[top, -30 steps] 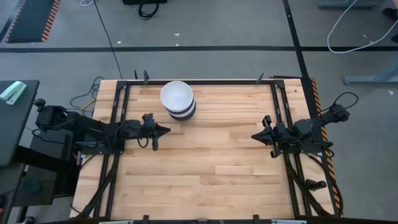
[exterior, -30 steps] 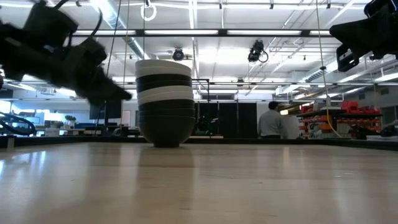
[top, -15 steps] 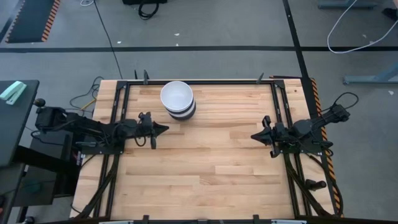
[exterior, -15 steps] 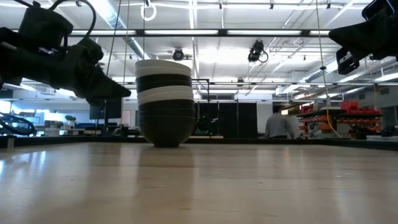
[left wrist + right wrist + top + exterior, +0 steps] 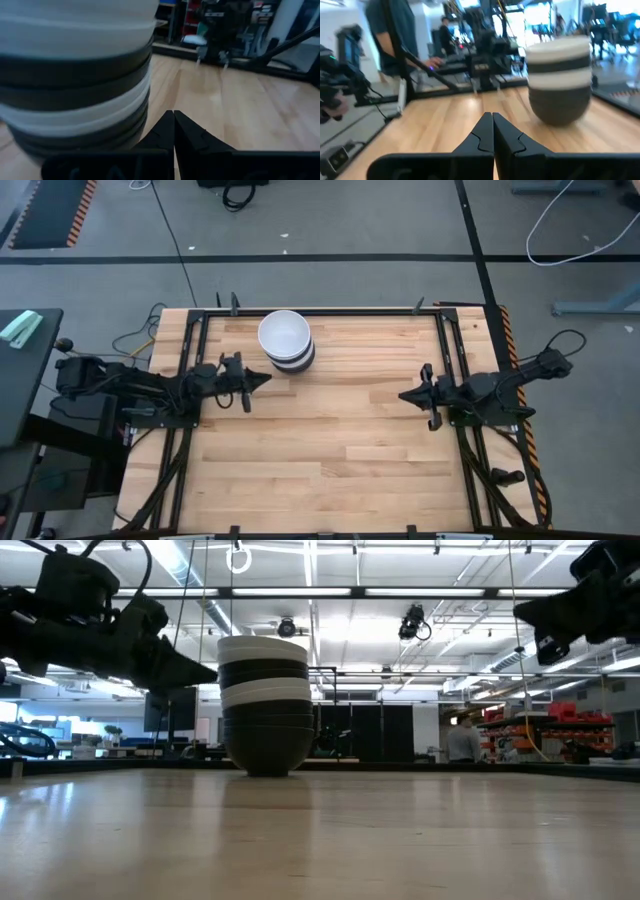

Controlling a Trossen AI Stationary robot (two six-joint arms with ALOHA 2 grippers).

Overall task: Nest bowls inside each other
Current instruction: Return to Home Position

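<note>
Showing stacked bowls (image 5: 265,705), lower ones mostly hidden

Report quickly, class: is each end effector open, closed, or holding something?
Left end effector: closed, holding nothing, beside the stack of bowls.
Right end effector: closed, holding nothing.
</note>
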